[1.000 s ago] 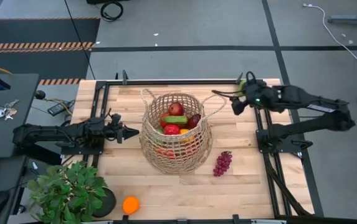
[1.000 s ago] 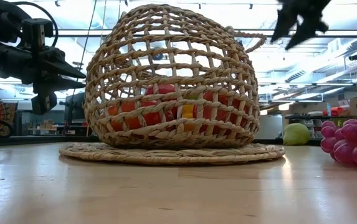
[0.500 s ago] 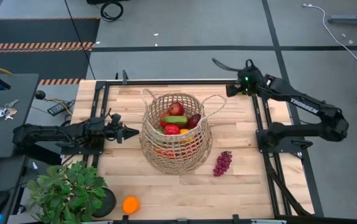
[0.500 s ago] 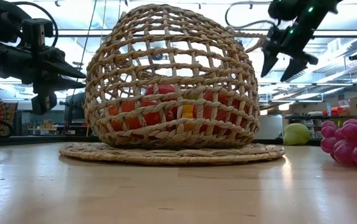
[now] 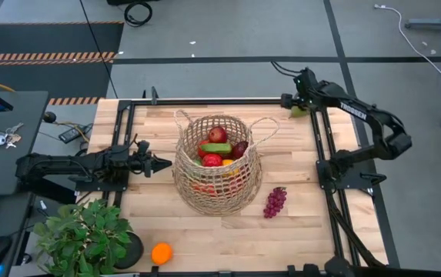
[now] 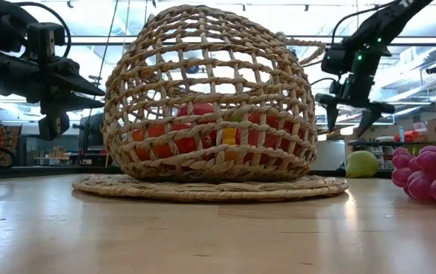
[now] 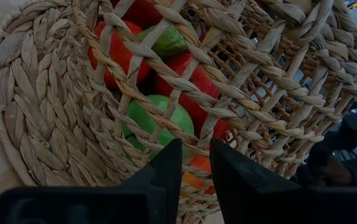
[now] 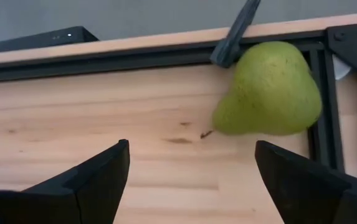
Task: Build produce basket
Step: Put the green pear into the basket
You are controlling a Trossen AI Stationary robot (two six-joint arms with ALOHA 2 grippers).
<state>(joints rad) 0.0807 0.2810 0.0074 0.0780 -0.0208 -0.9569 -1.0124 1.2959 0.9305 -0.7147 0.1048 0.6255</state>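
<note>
The tan wicker basket (image 5: 218,163) stands at the table's middle on its round woven base (image 6: 210,187), with apples, a cucumber and other produce (image 5: 216,148) inside. A green pear (image 8: 271,90) lies on the wood in the far right corner, against the black frame rail. My right gripper (image 8: 190,180) hangs open over the table just short of the pear (image 6: 362,164), pointing steeply down, with nothing between its fingers. My left gripper (image 5: 162,163) is slightly open, level, just left of the basket wall (image 7: 60,93). Purple grapes (image 5: 275,201) lie right of the basket and an orange (image 5: 161,252) near the front edge.
A potted green plant (image 5: 89,238) stands at the near left corner beside the orange. Black frame rails (image 5: 322,146) run along the table's left, right and far sides. Bare wood lies in front of the basket and between it and the right rail.
My right gripper has swung from the space right of the basket's rim toward the table's far right corner, sunk and tipped to point steeply down over the pear, its fingers still apart. The basket and the produce have not moved.
</note>
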